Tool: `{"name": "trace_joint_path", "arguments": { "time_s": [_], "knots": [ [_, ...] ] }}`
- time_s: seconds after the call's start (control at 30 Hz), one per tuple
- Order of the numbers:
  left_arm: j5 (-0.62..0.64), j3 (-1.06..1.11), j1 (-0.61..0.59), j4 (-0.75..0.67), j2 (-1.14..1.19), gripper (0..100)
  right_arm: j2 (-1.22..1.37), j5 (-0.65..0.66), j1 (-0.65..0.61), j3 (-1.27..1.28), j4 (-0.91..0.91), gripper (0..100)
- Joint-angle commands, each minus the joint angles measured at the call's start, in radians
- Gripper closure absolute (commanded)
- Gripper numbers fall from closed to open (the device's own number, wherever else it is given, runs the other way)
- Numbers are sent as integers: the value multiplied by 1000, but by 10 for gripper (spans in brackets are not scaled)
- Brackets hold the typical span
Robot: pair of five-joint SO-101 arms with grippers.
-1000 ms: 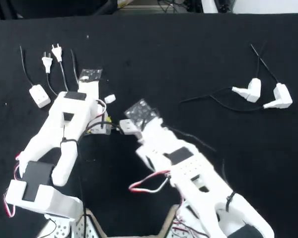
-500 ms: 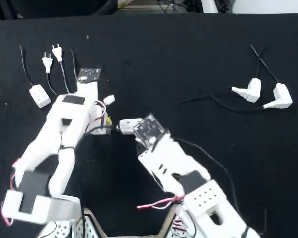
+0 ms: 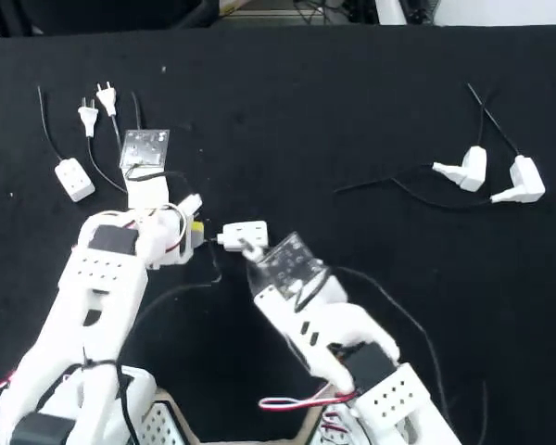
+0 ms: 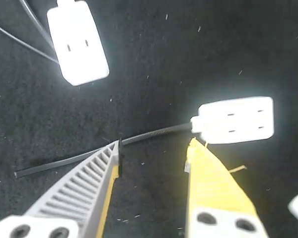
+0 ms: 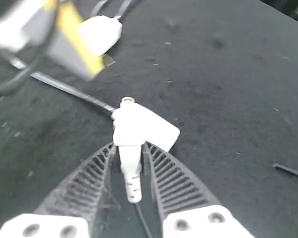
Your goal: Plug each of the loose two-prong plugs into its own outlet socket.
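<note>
A white outlet socket (image 3: 246,230) lies mid-table with its black cable running left. My right gripper (image 3: 252,252) sits just in front of it, shut on a white two-prong plug (image 5: 130,168) whose front end is held above and short of the socket (image 5: 144,126); I cannot see the prongs. My left gripper (image 3: 195,218) stands open just left of that socket, its fingers straddling the cable (image 4: 154,134) with the socket (image 4: 237,119) beside the yellow fingertip (image 4: 201,158). A second socket (image 3: 74,178) lies at the far left, and two loose plugs (image 3: 88,116) (image 3: 105,95) lie behind it.
Two white angled plugs (image 3: 465,169) (image 3: 524,181) with thin black cables lie at the right. The second socket (image 4: 78,42) is close to the left gripper. The black table (image 3: 334,102) has free room in the middle and at the back.
The right arm has risen a little, leaving the middle socket uncovered and in place. The left gripper has risen a little, staying beside the socket.
</note>
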Motion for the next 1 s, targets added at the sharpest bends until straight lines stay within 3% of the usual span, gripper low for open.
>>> {"name": "trace_joint_path", "arguments": {
  "time_s": [0.0,0.4,0.7,0.97],
  "knots": [
    [78,15,71,-14,-91,780,-24,-6,-68,-1,15,987],
    [89,344,119,-321,-427,780,-24,-6,-83,-1,17,986],
    [80,495,208,-334,-698,780,-24,-86,-83,-1,12,984],
    [8,516,236,-334,-735,780,-30,-89,-83,-1,15,984]
  ]
}}
